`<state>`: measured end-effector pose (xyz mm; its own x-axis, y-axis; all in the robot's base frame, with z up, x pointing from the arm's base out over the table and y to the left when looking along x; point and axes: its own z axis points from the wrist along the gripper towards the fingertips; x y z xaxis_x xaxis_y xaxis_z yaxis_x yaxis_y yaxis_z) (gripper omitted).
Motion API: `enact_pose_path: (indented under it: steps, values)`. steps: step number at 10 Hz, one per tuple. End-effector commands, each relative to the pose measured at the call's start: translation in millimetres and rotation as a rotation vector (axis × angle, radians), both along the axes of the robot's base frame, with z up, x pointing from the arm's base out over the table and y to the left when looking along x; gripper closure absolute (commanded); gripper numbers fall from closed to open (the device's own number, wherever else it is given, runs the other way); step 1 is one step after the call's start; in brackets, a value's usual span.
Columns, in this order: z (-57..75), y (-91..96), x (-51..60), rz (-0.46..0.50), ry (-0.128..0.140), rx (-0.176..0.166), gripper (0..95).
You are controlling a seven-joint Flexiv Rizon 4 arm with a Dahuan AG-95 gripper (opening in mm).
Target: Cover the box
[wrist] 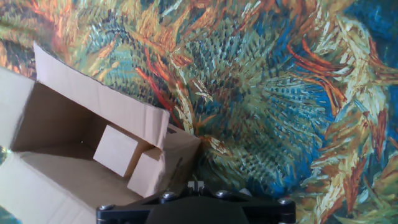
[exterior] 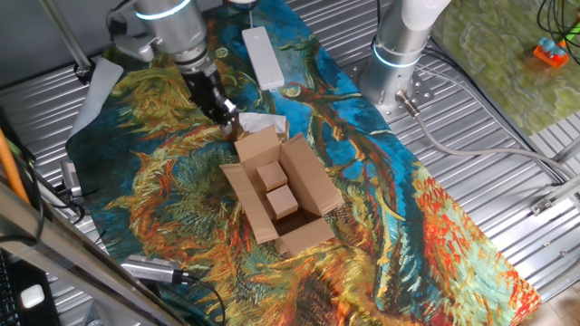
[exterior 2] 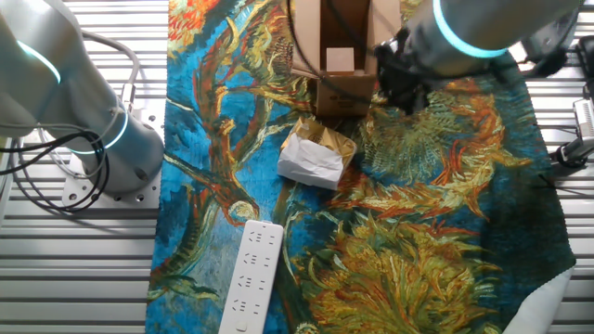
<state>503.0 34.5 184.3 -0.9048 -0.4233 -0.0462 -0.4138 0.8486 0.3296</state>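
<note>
The box [exterior: 283, 192] sits mid-tabletop on the painted cloth [exterior: 435, 226], all four flaps splayed open, two cardboard blocks [exterior: 275, 187] inside. The pincer [exterior: 225, 114] hovers just beside one flap; its fingers are closed. A crumpled packet [exterior 2: 314, 158] lies near.

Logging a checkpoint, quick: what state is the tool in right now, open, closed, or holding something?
Tool: at the box by its near flap; its fingers are closed, and no grasp is visible.
</note>
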Motion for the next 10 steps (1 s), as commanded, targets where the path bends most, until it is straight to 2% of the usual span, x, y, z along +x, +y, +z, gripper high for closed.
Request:
enact_pose_path:
  steps: [1,3,5,8,10]
  values:
    - [-8.2,1.2,-3.2,-0.105,0.048,0.093,95.0]
    - [-14.8,11.4,-16.4,-0.144,0.058,0.110,95.0]
    - [-16.5,14.1,-19.3,-0.154,0.066,0.120,95.0]
    - [-17.4,14.7,-18.1,-0.202,0.092,0.165,95.0]
    - [-18.3,19.8,-10.6,-0.255,0.120,0.198,95.0]
